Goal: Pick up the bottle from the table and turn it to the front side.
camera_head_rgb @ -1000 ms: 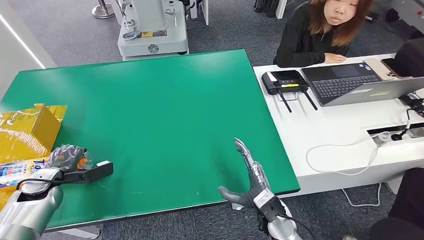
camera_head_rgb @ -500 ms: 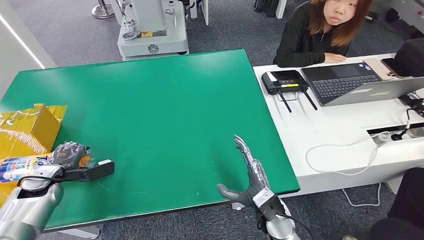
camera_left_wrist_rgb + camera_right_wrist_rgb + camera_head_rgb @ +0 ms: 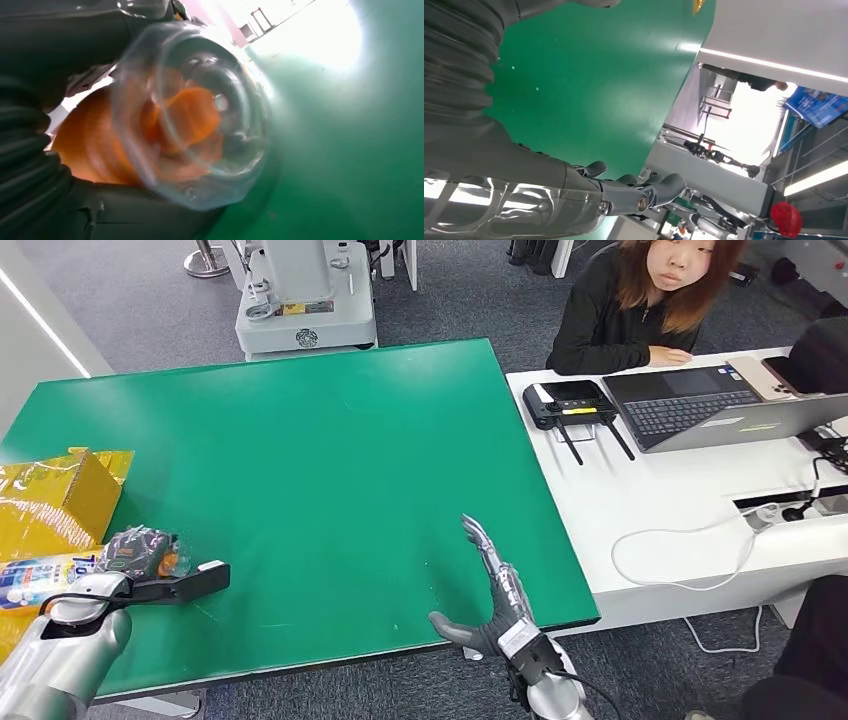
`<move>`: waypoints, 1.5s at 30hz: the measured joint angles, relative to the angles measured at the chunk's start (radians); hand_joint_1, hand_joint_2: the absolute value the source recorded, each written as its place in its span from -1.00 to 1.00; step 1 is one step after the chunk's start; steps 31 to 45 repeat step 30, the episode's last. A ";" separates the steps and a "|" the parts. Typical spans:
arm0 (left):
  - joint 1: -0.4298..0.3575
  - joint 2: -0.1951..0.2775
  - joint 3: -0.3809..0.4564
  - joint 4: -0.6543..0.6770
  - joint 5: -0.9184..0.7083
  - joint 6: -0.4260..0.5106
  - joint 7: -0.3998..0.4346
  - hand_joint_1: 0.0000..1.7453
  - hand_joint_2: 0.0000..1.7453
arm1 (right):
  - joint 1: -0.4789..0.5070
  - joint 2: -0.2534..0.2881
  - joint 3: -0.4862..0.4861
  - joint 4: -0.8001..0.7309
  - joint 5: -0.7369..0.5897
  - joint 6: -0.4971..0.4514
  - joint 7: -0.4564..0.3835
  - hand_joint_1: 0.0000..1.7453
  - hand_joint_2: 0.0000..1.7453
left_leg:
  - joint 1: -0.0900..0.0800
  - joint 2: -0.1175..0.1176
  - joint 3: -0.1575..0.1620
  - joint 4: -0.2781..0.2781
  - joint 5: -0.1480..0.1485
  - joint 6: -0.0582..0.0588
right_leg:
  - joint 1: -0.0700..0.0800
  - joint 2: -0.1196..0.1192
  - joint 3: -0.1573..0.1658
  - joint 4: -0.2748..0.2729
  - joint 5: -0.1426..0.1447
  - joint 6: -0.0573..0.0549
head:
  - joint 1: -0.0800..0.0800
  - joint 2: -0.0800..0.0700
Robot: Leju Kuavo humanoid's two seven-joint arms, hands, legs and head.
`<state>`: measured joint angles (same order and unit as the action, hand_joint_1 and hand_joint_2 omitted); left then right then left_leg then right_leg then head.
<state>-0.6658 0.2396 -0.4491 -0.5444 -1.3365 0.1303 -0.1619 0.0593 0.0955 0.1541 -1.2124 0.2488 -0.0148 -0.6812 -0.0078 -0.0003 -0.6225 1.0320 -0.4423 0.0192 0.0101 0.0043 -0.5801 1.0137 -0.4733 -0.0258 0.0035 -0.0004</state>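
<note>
A blue-and-white bottle with an orange neck and a clear cap lies sideways in my left hand, low over the green table near its front left corner. In the left wrist view the bottle points its round clear cap at the camera, and the dark fingers of my left hand wrap around its orange neck. My right hand hovers at the table's front right edge, fingers stretched out and apart, holding nothing. The right wrist view shows my right hand above the green surface.
A yellow box sits at the table's left edge beside my left arm. To the right, a white desk carries a laptop and a black remote controller. A person sits behind it.
My left hand has edged slightly right with the bottle in it. My right hand has drifted a little left and toward the table's near edge, still spread.
</note>
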 joint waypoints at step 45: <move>0.257 -0.102 0.207 -0.446 0.221 0.008 -0.240 -1.00 1.00 | 0.048 0.029 -0.082 -0.022 0.032 0.063 0.001 -1.00 1.00 | -0.001 -0.002 0.002 0.000 0.000 0.000 | -0.001 -0.001 0.002 0.000 0.000 0.000 | 0.000 0.000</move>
